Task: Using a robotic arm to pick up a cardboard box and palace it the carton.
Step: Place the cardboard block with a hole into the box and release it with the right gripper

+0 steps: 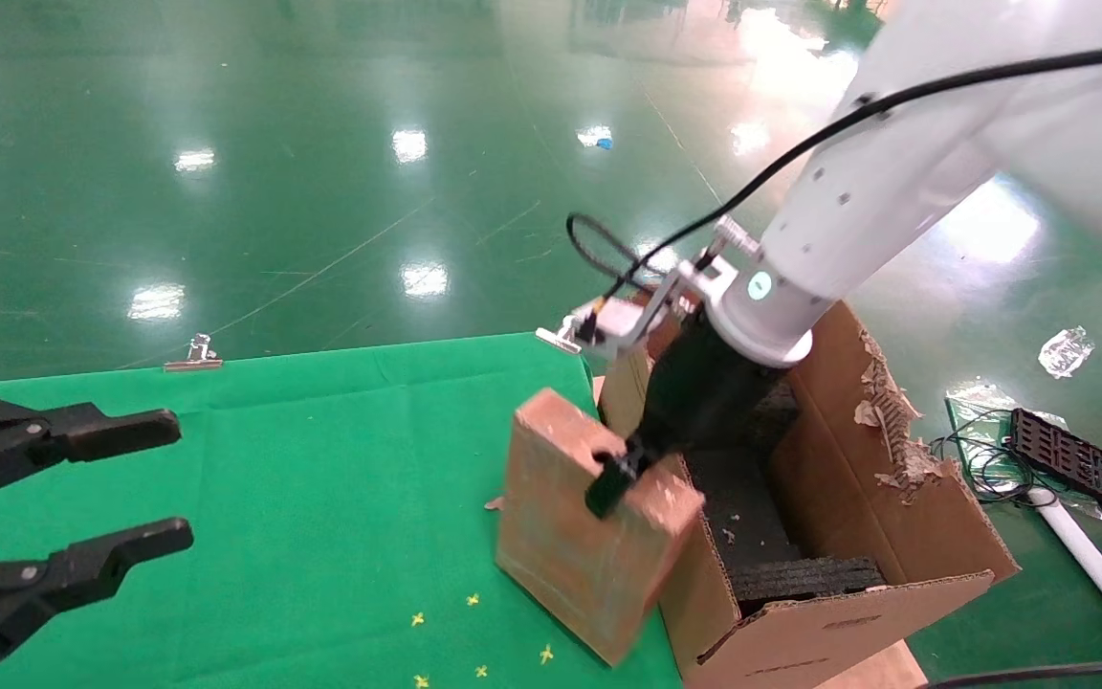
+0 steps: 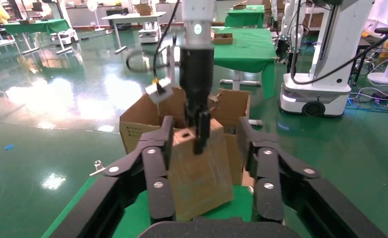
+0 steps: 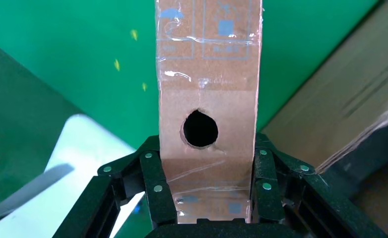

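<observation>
The white robotic arm point(image 1: 857, 201) reaches down from the upper right, and its right gripper point(image 1: 620, 471) is shut on the top narrow face of the cardboard box point(image 1: 589, 545). The slim brown box hangs tilted over the table's right edge, just outside the carton's point(image 1: 905, 517) near-left wall. In the right wrist view both fingers point(image 3: 155, 183) press the box point(image 3: 208, 84) on either side, below its round hole point(image 3: 200, 128). The left wrist view shows the box point(image 2: 202, 183) in front of the carton point(image 2: 137, 121). My left gripper point(image 1: 144, 483) stays open at the far left, holding nothing.
Green cloth covers the table point(image 1: 274, 478), with a binder clip point(image 1: 195, 354) at its far edge and small yellow marks point(image 1: 474, 632) near the front. Black foam point(image 1: 800, 574) lines the carton; one flap point(image 1: 886, 411) is torn. A black tray point(image 1: 1077, 459) and cables lie on the floor to the right.
</observation>
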